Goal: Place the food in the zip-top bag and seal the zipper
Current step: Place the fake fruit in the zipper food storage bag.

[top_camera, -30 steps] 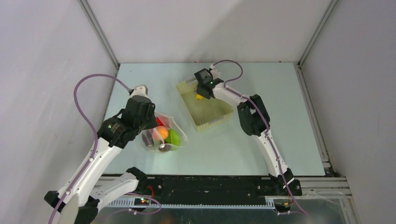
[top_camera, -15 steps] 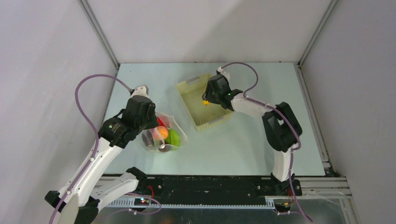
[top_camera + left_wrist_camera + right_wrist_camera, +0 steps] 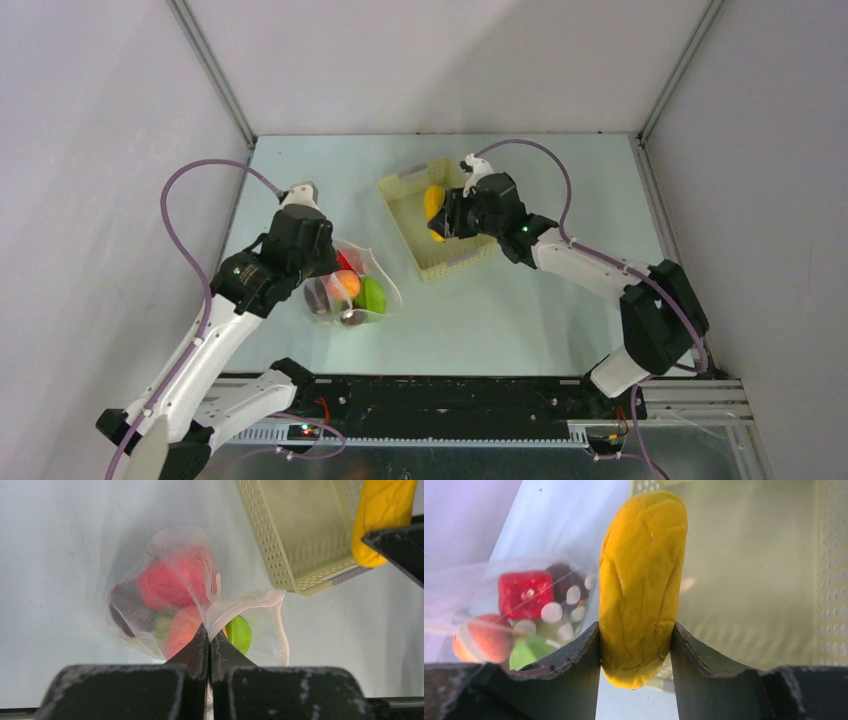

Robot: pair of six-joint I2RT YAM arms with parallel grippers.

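The right pincer (image 3: 636,632) grasps the yellow banana (image 3: 641,575) by its lower end, one jaw pressed to each side, and holds it lifted above the pale yellow basket (image 3: 267,550). The left pincer (image 3: 210,636) is clenched on the near rim of the zip-top bag (image 3: 197,592), pinching the plastic so that the mouth gapes toward the basket side.

The bag rests on the counter (image 3: 560,320) to the left of the basket, near it but apart. Inside it lie the red pepper (image 3: 165,582), the peach (image 3: 182,627), a green round piece (image 3: 239,632) and at least one dark red apple (image 3: 122,610). No other food shows in the part of the basket that can be seen.

By this reckoning the filling is nearly done, and the banana looks to be the last piece outside the bag. What remains is to carry it across, lower it through the open mouth and let go. The zipper (image 3: 250,598) along the mouth edge stands parted and unsealed, so the whole closing step is not yet done.
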